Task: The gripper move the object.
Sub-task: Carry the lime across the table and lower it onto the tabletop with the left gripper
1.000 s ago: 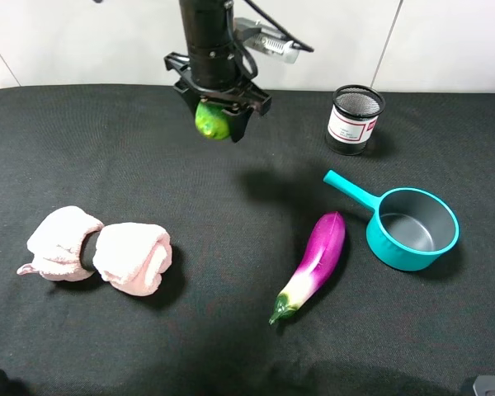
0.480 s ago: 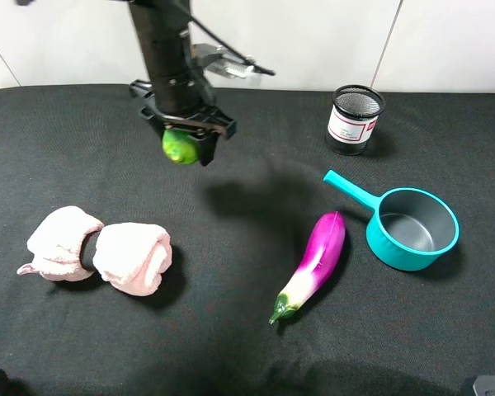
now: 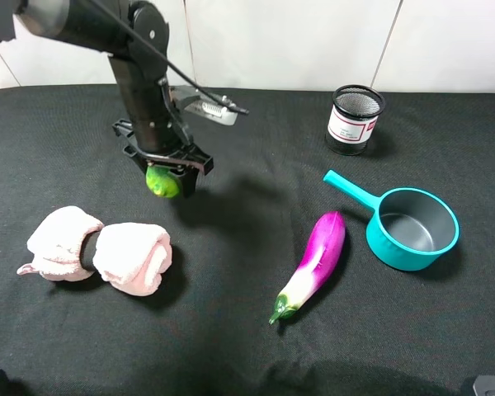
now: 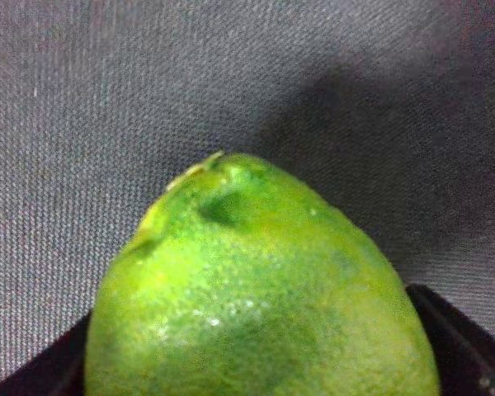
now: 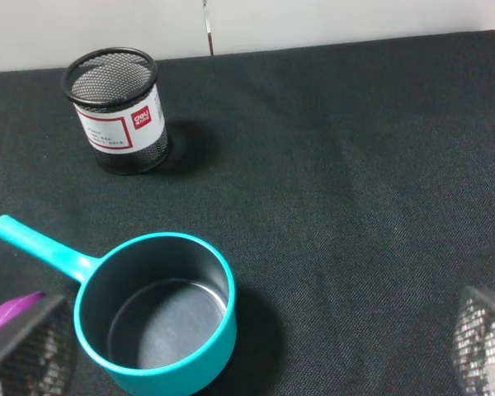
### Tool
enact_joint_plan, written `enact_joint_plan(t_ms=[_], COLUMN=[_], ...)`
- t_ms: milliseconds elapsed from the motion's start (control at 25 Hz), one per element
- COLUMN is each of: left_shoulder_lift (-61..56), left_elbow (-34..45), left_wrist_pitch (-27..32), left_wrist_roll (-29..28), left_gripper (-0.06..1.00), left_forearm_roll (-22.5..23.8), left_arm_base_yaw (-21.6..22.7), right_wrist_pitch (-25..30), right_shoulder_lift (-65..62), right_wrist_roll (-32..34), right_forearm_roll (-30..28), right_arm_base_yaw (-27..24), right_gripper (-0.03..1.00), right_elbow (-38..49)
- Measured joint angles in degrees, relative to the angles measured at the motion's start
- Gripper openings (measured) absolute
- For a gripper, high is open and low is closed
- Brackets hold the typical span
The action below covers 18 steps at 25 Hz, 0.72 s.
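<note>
Dark and soft, the bench (image 3: 231,355) sits under the left pincer (image 3: 167,172), which is squeezed tight on the green lime (image 3: 162,182), near the pink towel (image 3: 99,252). Round and shiny, the lime might slip out and roll away.

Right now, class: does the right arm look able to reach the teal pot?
Probably yes: the teal pot lies right before the open right gripper, nothing between them; the mesh cup stands farther off.
</note>
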Motion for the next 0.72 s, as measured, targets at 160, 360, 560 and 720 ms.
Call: enact_joint_plan(t_ms=[160, 360, 560, 720], left_shoulder_lift=[0.0, -0.1, -0.1, -0.4], left_elbow=[3.6, 7.3, 10.2, 12.0], left_wrist_pitch=[-3.5, -6.8, -9.7, -12.0], left_wrist_roll=[0.4, 1.0, 1.1, 1.1], left_gripper=[0.62, 0.62, 0.62, 0.62], left_forearm_roll=[-0.1, -0.2, -0.1, 0.5], left_arm_base_yaw=[0.6, 1.0, 1.3, 1.3], right_wrist_pitch=[0.0, 0.0, 0.0, 0.0], right_shoulder_lift=[0.0, 0.0, 0.0, 0.0], right_wrist_roll=[0.0, 0.0, 0.0, 0.0], right_forearm_roll=[0.0, 0.0, 0.0, 0.0], right_arm_base_yaw=[0.0, 0.0, 0.0, 0.0], right_gripper=[0.69, 0.69, 0.69, 0.69], right_elbow=[0.0, 0.0, 0.0, 0.0])
